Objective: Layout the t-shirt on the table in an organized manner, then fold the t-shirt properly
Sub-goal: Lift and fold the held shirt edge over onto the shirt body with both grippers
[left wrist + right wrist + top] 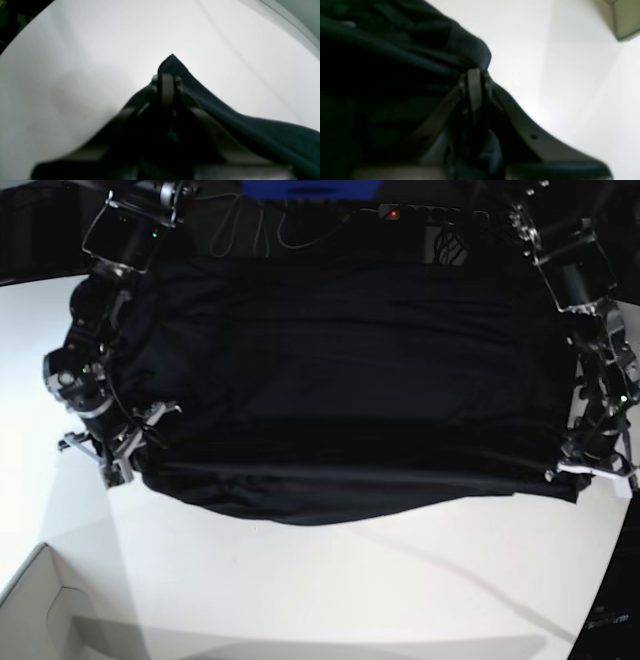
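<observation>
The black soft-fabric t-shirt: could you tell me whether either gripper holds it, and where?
Both do: the left gripper pinches one corner of the black soft-fabric t-shirt, the right gripper the opposite edge.

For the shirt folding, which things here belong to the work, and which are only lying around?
Belongs to the work:
- t-shirt, stretched between both arms
- table
- left end effector, shut on the t-shirt's edge
- right end effector, shut on the t-shirt's edge

Only lying around:
- white box at the table corner
- cables behind the table
</observation>
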Tool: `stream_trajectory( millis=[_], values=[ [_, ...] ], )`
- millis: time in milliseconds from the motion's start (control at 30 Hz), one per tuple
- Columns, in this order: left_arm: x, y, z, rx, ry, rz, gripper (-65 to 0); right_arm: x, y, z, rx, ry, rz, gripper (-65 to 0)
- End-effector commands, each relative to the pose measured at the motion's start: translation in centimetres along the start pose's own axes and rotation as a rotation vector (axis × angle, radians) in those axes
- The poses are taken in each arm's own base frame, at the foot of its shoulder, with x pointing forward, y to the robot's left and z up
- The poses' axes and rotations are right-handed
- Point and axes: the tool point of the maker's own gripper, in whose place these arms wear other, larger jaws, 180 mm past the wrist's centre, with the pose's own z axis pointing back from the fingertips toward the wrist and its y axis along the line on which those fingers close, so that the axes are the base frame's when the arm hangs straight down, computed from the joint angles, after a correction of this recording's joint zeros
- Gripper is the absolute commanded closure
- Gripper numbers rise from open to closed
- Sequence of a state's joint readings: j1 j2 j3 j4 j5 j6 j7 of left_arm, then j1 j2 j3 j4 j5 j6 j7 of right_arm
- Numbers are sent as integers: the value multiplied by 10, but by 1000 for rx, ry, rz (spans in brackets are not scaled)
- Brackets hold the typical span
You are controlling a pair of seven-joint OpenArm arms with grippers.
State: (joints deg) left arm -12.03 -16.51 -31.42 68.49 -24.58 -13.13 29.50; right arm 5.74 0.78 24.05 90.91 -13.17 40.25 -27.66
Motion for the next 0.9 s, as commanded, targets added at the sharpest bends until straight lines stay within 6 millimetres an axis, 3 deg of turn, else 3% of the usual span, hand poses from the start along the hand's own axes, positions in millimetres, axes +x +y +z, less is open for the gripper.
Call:
stream_trajectory(
  millis=[0, 200, 333, 467, 633, 867],
  values=[
    [31, -4, 5, -20, -80, -11, 0, 20, -9, 6, -26, -68, 12, 0],
    [23, -9, 31, -52, -88, -39, 0, 15, -6, 29, -49, -69, 51, 0],
    [8, -8, 51, -65, -72, -46, 0, 4, -2, 43, -55, -51, 73, 0],
    [1, 17, 71, -24, -76, -9, 0, -6, 3, 58, -58, -32, 94, 0],
    [-3, 39, 82, 17, -72, 15, 0, -21, 14, 76, -51, -1, 106, 0],
    [-8, 36, 96, 12, -65, -19, 0, -32, 23, 96, -45, 26, 129, 0]
  ],
)
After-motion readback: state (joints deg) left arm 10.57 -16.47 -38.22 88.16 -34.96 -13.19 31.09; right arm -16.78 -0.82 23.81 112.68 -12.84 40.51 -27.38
